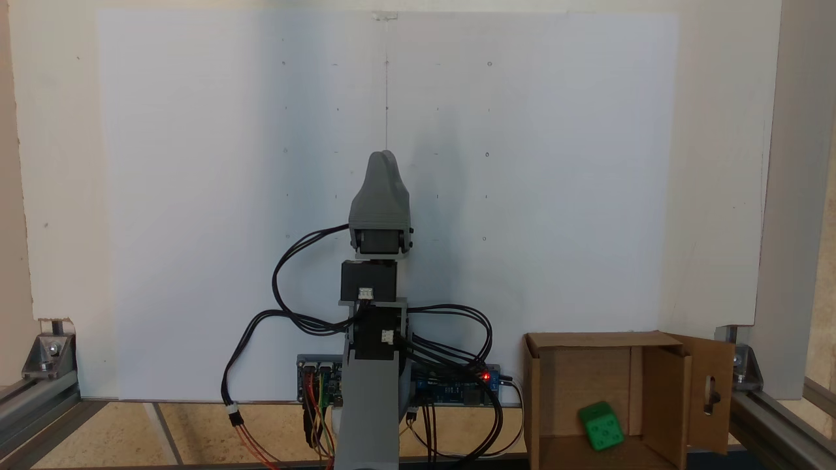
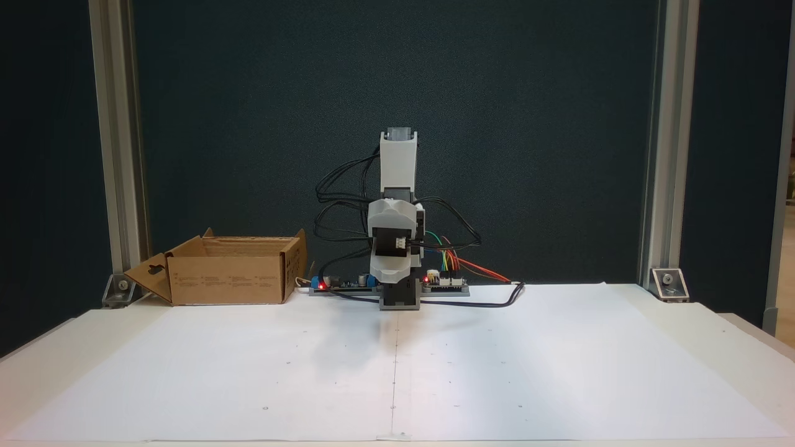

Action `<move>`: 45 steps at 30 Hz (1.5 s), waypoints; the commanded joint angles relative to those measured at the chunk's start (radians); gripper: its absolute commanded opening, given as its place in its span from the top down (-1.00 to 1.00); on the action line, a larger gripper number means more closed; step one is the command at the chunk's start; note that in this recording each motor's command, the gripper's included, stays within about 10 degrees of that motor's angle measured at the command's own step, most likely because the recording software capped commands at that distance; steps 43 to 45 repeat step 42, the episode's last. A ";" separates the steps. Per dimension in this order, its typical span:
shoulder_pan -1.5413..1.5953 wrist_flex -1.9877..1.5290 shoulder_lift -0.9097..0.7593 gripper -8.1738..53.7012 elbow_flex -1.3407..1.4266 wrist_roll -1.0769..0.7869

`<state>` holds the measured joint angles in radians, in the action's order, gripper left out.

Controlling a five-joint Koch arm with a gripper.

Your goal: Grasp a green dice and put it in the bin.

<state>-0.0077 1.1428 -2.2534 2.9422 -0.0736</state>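
Fixed view from above first: the arm is folded over its base at the middle of the tabletop's [image 1: 196, 196] near edge, and its grey tool [image 1: 383, 160] points out across the white paper sheet [image 1: 555, 163], with its jaws lying together so that a single rounded tip shows; whether they are apart or closed, I cannot tell. Black cables loop beside the arm, and a circuit board [image 1: 457, 385] with a lit red light sits at its base. At the tabletop's near right corner in this view stands the bin [image 1: 535, 391], open, with one flap carrying a slot-shaped cutout turned out to the right. The green dice [image 1: 601, 426] lies inside the bin on its floor, tilted, apart from the tool. Fixed view from the front next: the arm stands folded at the middle of the tabletop's far edge, with the tool [image 2: 391, 273] hanging low in front of its base, its jaws not distinguishable. The bin [image 2: 230, 279] sits at the far left corner, flaps open.
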 commanded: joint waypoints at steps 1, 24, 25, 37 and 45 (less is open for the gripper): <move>0.002 0.075 -0.112 -0.70 -0.009 0.020; 0.005 0.221 -0.112 -0.70 0.069 0.021; 0.005 0.221 -0.112 -0.70 0.071 0.021; 0.005 0.222 -0.112 -0.70 0.092 0.021; 0.005 0.221 -0.112 -0.70 0.097 0.021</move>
